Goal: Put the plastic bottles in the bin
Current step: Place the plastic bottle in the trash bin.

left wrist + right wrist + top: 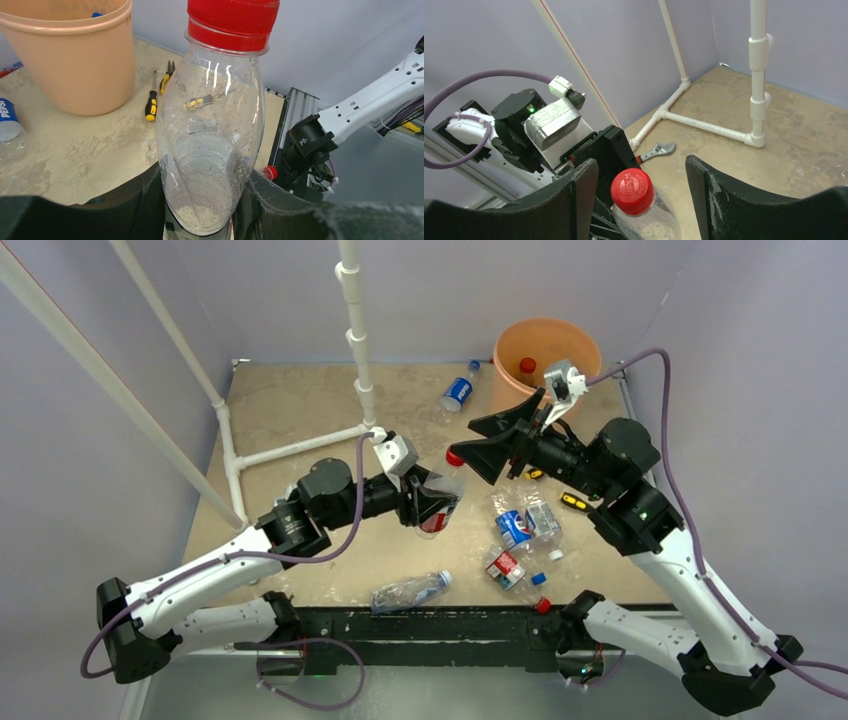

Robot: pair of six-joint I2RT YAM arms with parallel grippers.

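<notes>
- A white pipe frame point(355, 340) stands on the far left part of the bench point(290, 400). In the right wrist view a wrench point(659, 150) lies beside its base.
- The left end effector point(428, 502) is above the middle of the bench, its fingers clamped on the lower body of a clear bottle point(210, 125).
- That bottle is lifted off the bench, with its red cap point(632, 191) pointing towards the right arm.
- A second clear bottle with a blue cap point(410, 590) lies on its side by the near edge, about midway along.
- A blue-labelled bottle point(458, 392) lies near the far edge, just left of the bin.
- The right end effector point(468, 440) is spread wide, one finger on either side of the red cap and neither touching it.
- Three more bottles point(513, 527) lie in a loose cluster right of centre, towards the near edge, with their caps point(538, 578) on.
- The orange bin point(505, 375) stands upright at the far right corner. Something with a red top shows inside it.
- Yellow-and-black screwdrivers point(150, 102) lie near the right edge, on the near side of the bin.
</notes>
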